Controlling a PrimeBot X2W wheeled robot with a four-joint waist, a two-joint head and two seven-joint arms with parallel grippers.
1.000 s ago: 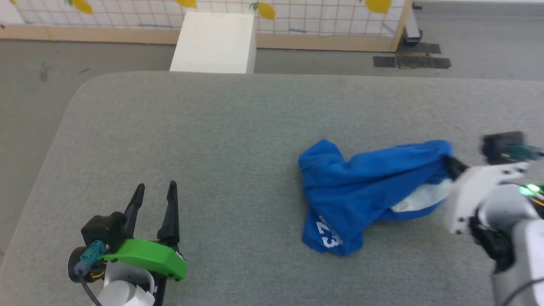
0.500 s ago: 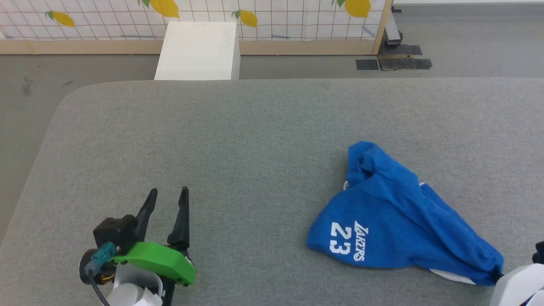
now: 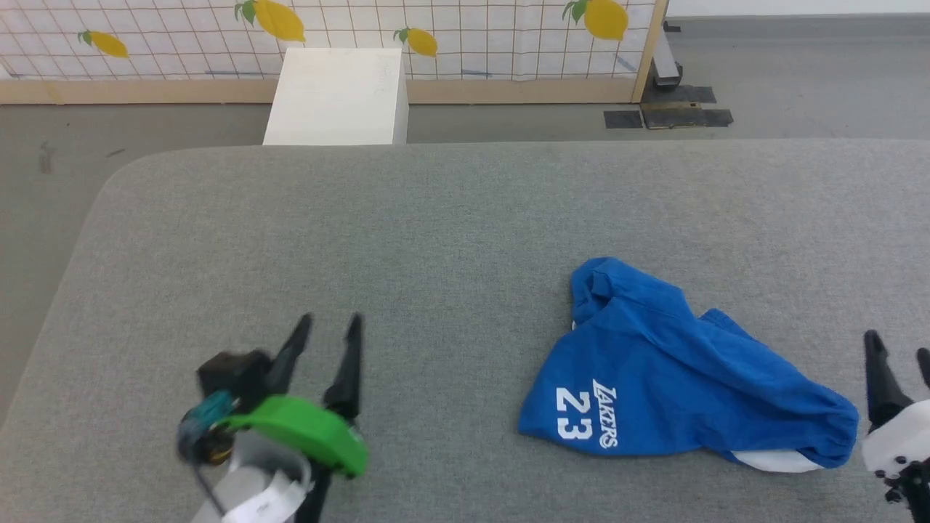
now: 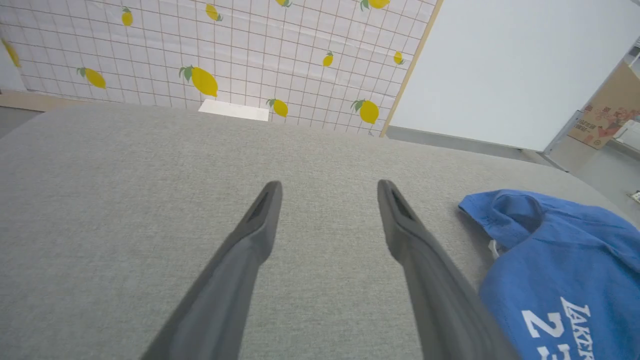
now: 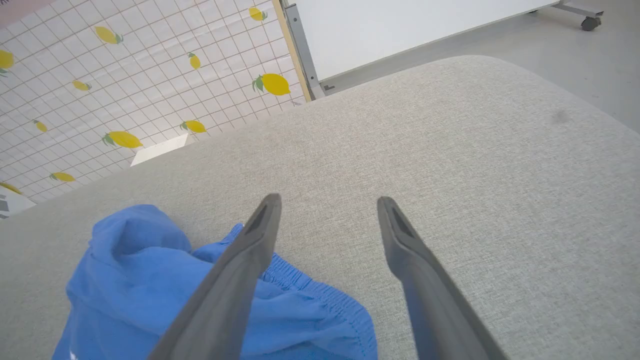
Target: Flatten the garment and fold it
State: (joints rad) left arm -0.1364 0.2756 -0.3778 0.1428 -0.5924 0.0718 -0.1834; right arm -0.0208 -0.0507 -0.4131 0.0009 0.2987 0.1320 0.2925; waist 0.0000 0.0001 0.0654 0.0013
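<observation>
The garment (image 3: 668, 378), bright blue shorts with a white "LAKERS 23" print, lies crumpled on the grey table (image 3: 407, 240) at the right of the head view, a strip of white showing under its right end. My right gripper (image 3: 897, 349) stands open just right of that end, apart from the cloth. In the right wrist view the garment (image 5: 150, 290) lies left of and beneath the left finger, and the right gripper (image 5: 327, 206) has bare table and, low in the view, the garment's ribbed edge between its fingers. My left gripper (image 3: 330, 327) is open at the lower left, well clear of the cloth. The left wrist view shows the left gripper (image 4: 327, 191) open and the garment (image 4: 560, 270) to its right.
A white box (image 3: 336, 94) stands on the floor behind the table's far edge. A lemon-print grid wall (image 3: 450, 29) runs along the back, with a wooden post (image 3: 649, 51) at its right end. The table's rounded far-left corner (image 3: 120, 181) is in view.
My right gripper has opened and let go of the garment, which now lies still on the table. My left gripper has moved a little to the right. The camera has shifted.
</observation>
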